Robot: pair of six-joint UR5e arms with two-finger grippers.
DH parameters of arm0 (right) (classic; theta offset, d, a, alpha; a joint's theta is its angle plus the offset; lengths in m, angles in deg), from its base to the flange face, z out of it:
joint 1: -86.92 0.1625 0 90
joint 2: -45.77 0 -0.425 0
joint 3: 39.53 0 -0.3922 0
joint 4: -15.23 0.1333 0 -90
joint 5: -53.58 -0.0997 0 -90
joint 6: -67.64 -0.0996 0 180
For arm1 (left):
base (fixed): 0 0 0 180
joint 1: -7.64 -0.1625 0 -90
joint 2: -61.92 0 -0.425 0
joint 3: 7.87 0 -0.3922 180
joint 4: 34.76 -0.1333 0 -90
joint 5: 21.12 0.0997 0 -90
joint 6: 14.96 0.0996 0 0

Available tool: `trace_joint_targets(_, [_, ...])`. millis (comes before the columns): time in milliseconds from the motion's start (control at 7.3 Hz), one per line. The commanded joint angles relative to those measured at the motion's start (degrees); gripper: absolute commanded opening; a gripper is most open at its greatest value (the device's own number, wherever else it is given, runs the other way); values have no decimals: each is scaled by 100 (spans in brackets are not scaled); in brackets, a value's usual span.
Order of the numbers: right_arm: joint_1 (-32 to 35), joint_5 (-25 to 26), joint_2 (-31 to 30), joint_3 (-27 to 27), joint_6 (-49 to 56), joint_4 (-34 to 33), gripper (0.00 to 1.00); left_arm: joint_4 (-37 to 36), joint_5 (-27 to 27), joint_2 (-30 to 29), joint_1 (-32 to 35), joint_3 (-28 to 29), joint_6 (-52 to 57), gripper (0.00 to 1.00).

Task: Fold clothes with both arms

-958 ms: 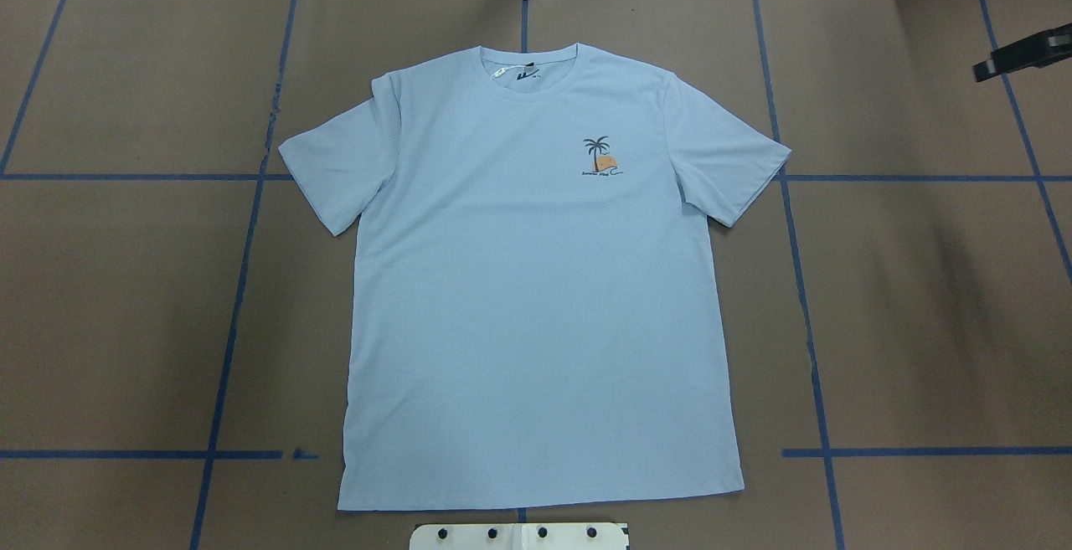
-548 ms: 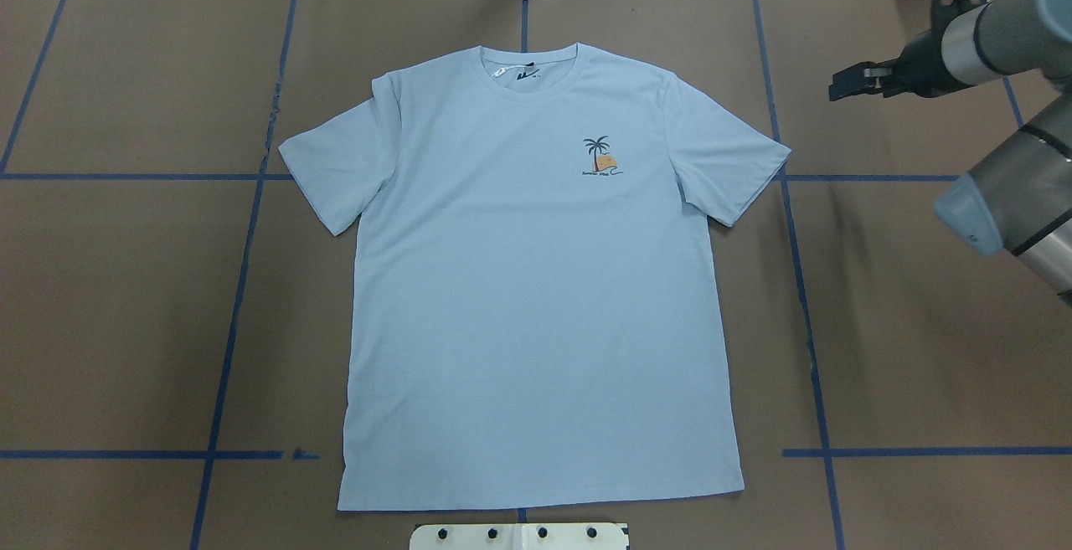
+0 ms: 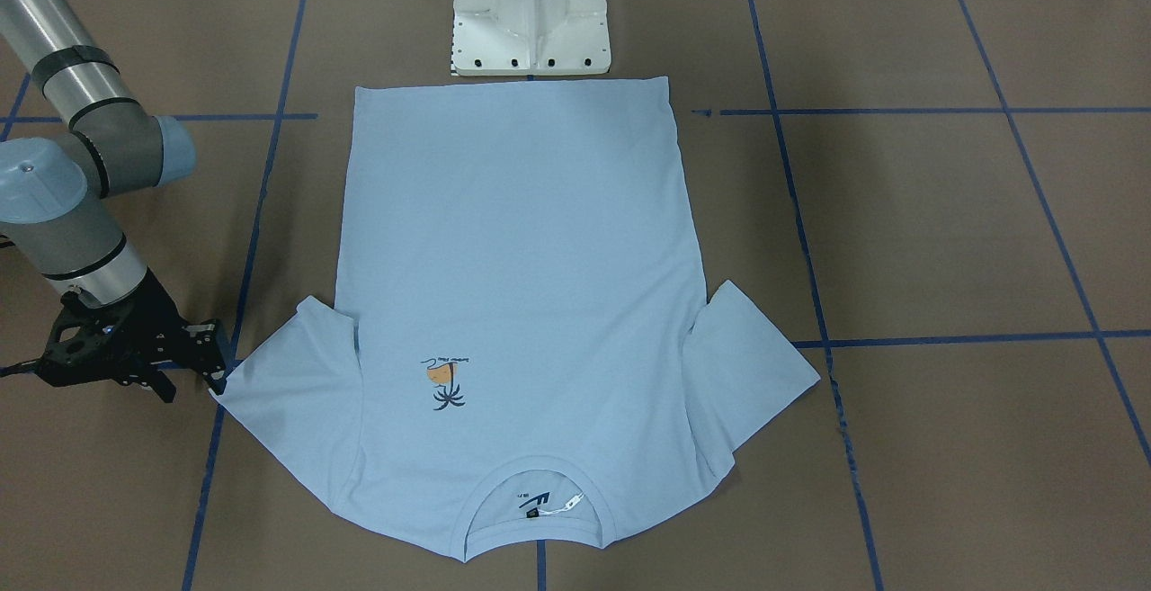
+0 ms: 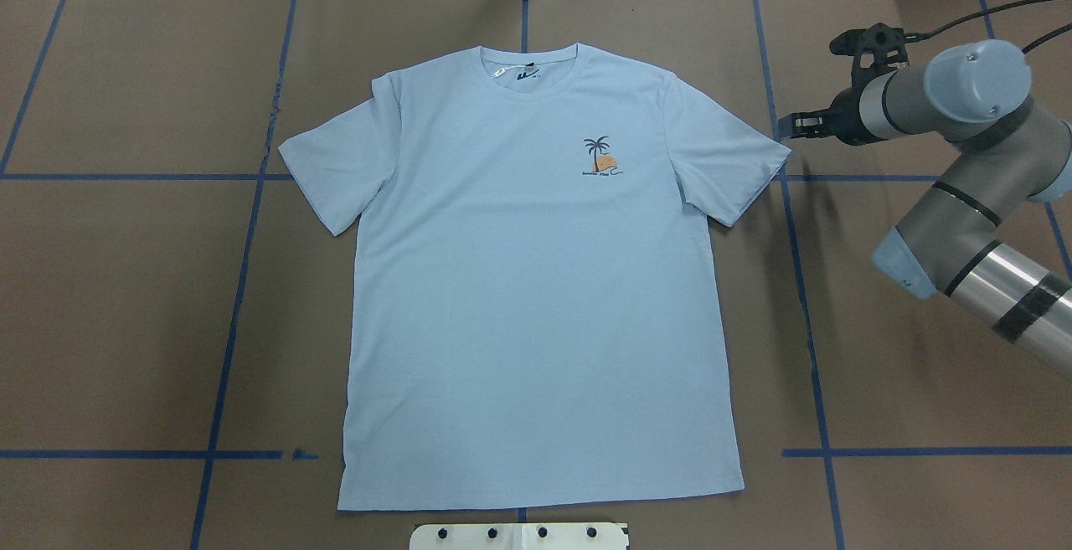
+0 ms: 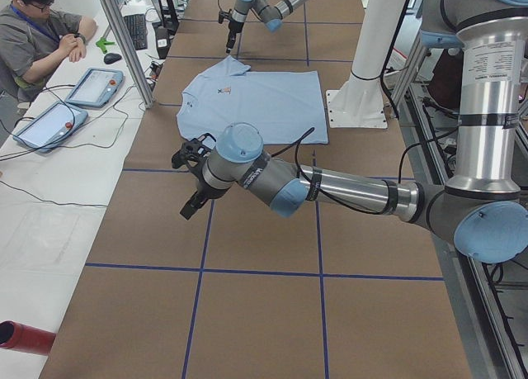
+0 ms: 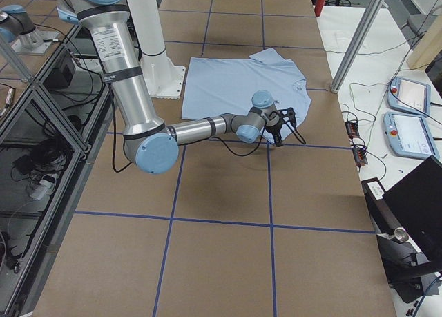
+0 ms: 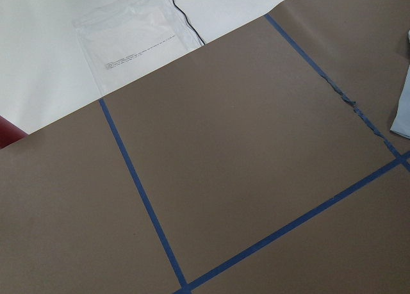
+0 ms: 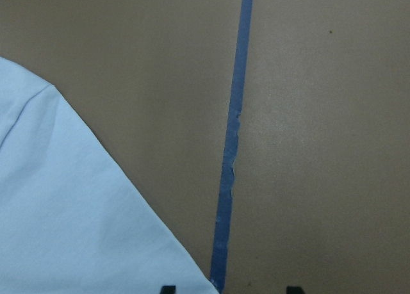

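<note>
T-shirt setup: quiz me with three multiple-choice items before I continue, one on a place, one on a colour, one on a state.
1. The right gripper is: A over the collar; B beside a sleeve tip; C at the hem.
2. The tape lines on the table are: A blue; B red; C yellow.
3. The T-shirt lies: A folded in half; B bunched up; C spread flat, print up.
Answers: B, its fingertips sit just off the sleeve's corner; A, a blue grid on brown; C, both sleeves are out and nothing is folded.
</note>
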Motion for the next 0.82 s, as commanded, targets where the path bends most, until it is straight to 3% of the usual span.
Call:
trace_joint_targets(0, [-138,128,11,-89,-37,16,58,2,-1,0,-6,-7,-4,100])
trace_joint_targets(548, [-235,198,19,-142,-37,16,47,2,-1,0,-6,-7,5,100])
trace_joint_targets(685, [-244,198,46,-142,-37,16,34,2,-1,0,-6,-7,5,100])
